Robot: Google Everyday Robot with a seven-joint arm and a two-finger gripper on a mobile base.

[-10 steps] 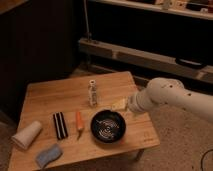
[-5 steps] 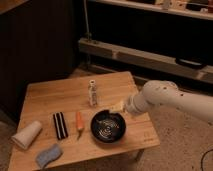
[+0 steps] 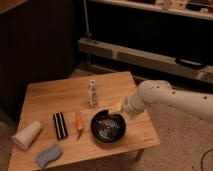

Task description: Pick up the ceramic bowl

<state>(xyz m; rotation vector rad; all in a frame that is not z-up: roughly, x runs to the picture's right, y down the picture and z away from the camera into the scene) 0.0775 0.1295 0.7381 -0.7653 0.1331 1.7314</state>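
Gripper (image 3: pixel 116 108), jaws spread, hangs at far-right rim of ceramic bowl (image 3: pixel 107 129); bowl ctr lies down-left of gripper; round, no long axis; rim pinch req'd.

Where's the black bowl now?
The glossy black ceramic bowl sits at the wooden table's front edge, right of the orange carrot, the gripper at its far rim.

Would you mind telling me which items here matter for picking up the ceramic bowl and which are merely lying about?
For the job: ceramic bowl, black with pale swirls; gripper, open, at the bowl's far right rim.

Lying about: small bottle; orange carrot-like item; black block; white cup, on its side; blue sponge.
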